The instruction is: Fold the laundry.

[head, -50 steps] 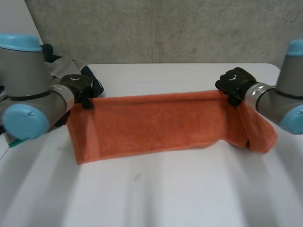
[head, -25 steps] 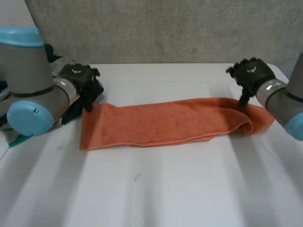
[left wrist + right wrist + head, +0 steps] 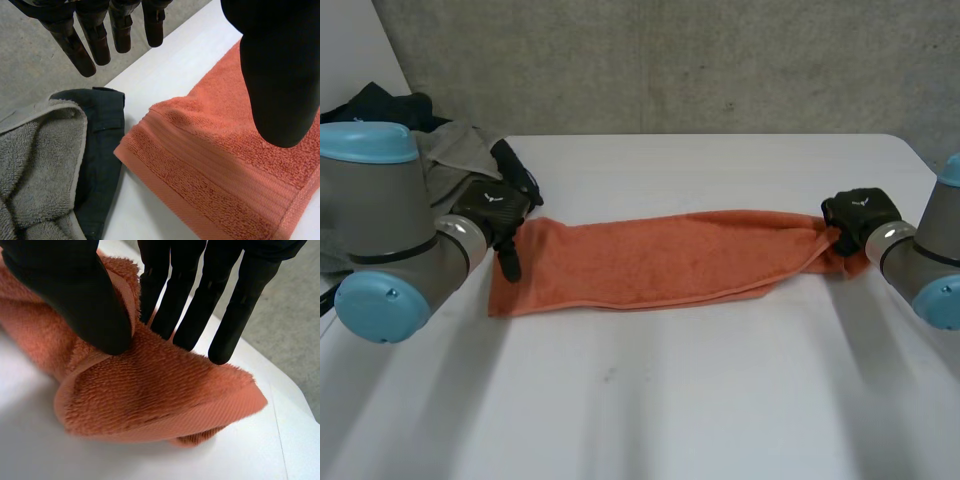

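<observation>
Left hand hovered open-fingered, holding nothing, above the orange towel at its left end; right hand pinched its bunched right end. It lay as a long strip across the table. Next, I judged, that end wanted flattening before I folded it crosswise.

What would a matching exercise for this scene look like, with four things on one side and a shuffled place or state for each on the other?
Things:
1. orange towel
2. grey towel
3. left hand
4. right hand

Places or states:
A. fingers straight, holding nothing
B. pinching one end of the orange towel between thumb and fingers
C. lying as a long strip across the table
D. bunched beside a dark garment

Pairs: 1-C, 2-D, 3-A, 4-B
</observation>
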`<state>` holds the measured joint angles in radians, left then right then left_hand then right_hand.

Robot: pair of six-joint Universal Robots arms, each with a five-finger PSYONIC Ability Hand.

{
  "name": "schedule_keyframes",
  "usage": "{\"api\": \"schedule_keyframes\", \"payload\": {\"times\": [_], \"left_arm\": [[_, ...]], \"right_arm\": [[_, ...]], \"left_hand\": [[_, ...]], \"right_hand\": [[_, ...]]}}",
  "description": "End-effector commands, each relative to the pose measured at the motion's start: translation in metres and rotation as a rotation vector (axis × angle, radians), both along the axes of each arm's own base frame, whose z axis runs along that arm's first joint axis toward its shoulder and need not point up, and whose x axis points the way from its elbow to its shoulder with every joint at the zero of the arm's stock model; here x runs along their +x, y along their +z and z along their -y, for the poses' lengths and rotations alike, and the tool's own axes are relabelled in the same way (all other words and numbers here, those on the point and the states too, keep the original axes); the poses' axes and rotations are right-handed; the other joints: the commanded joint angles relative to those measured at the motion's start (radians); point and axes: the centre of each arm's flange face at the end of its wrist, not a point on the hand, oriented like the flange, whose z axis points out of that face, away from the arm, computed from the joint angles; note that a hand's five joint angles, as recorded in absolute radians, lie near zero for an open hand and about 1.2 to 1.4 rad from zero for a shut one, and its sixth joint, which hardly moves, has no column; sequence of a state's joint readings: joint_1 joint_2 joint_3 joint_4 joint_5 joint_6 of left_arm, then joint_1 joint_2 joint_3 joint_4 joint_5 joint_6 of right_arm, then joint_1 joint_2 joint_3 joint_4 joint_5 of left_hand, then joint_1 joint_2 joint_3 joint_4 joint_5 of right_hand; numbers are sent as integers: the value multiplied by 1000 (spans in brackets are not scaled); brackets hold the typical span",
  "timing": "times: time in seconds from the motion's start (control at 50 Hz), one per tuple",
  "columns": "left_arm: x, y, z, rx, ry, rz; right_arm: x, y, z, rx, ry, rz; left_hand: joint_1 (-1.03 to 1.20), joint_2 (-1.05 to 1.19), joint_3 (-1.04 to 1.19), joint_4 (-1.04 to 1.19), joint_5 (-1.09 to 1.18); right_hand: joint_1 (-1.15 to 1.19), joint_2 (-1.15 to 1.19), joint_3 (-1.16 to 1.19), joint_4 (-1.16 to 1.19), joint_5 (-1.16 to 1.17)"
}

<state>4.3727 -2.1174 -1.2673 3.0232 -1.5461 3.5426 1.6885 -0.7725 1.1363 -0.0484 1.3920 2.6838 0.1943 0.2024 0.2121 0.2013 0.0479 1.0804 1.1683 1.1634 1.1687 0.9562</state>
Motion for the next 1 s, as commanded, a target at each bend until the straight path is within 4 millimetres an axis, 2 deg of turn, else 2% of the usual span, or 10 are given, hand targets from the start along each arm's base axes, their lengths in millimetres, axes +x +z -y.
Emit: {"api": "schedule_keyframes", "payload": {"times": [0.02,0.24,0.4,0.44,0.52,0.56,0.76,0.86,0.98,1.0], "left_arm": [[-2,3,-3,11,0,-32],[-28,-19,-13,91,-46,-64],[-48,-37,-27,165,-80,-60],[-52,-40,-28,166,-84,-54],[-55,-51,-23,168,-48,-29],[-54,-52,-18,159,-13,-22],[-28,8,-3,52,36,-122],[-22,37,23,-63,-11,-154],[-38,109,67,-426,-54,-214],[-42,138,77,-566,-58,-251]], "right_arm": [[2,61,-10,-84,-18,141],[29,194,-96,-200,181,180],[40,256,-145,-302,256,211],[39,265,-151,-319,259,221],[35,275,-157,-313,239,248],[33,275,-155,-301,226,263],[25,213,-110,-164,173,137],[31,182,-79,-169,154,43],[49,207,-23,-527,88,141],[52,226,-9,-683,67,206]], "left_hand": [[46,38,28,39,17],[2,-6,-16,-5,-26],[25,17,7,18,-3],[89,81,71,82,61],[628,620,610,621,600],[1200,1192,1182,1193,1172],[1202,1194,1184,1195,1174],[1202,1194,1184,1195,1174],[1202,1194,1184,1195,1174],[1202,1194,1184,1195,1174]], "right_hand": [[316,228,233,228,266],[316,228,233,228,266],[316,228,233,228,266],[316,228,233,228,266],[316,228,233,228,266],[316,228,233,228,266],[316,228,233,228,266],[316,228,233,228,266],[316,228,233,228,266],[316,228,233,228,266]]}}
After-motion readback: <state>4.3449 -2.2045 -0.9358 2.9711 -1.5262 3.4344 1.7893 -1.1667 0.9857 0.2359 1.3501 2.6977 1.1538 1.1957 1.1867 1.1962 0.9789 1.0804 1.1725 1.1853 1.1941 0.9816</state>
